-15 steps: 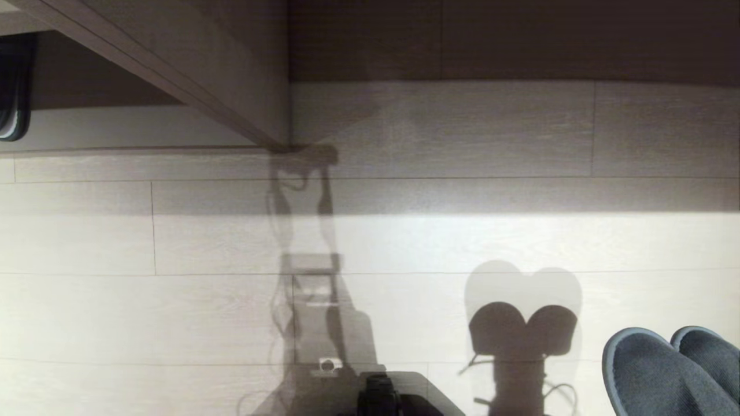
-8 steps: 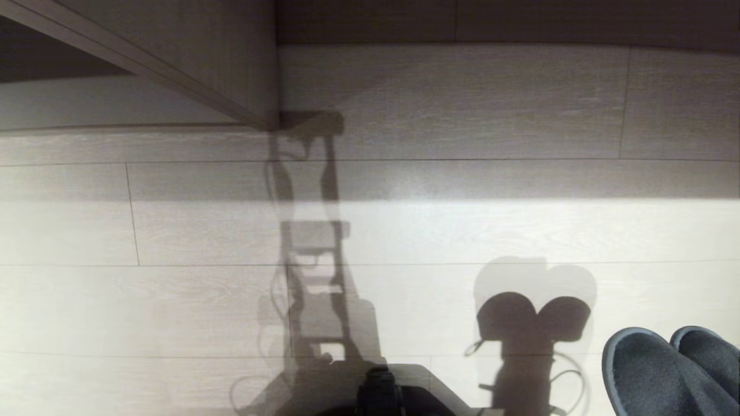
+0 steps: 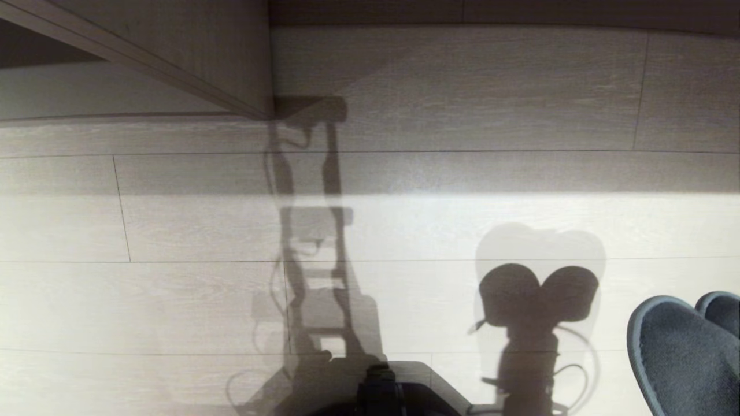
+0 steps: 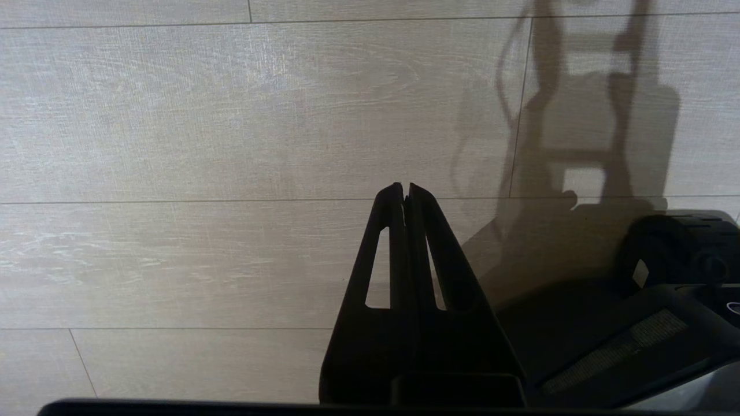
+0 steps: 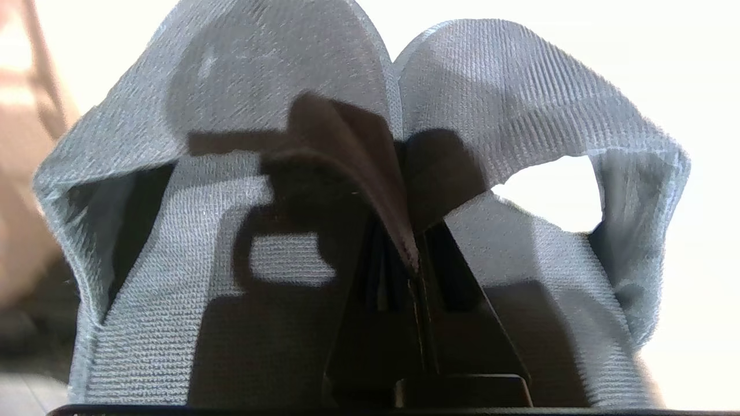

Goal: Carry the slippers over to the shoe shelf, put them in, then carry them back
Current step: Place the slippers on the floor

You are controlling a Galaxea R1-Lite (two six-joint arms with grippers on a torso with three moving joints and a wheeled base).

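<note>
Pale wood-plank floor (image 3: 173, 300) lies beneath the right gripper (image 5: 413, 266), which is clamped on both slippers' (image 5: 324, 144) inner edges so the pair carries together; the left gripper (image 4: 406, 190), pressed together, hangs empty.

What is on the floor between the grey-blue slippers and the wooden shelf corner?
Only bare pale wood-grain floor and shadows lie between the soft grey-blue slippers and the greige wood-grain shoe shelf corner. The head view shows it.
</note>
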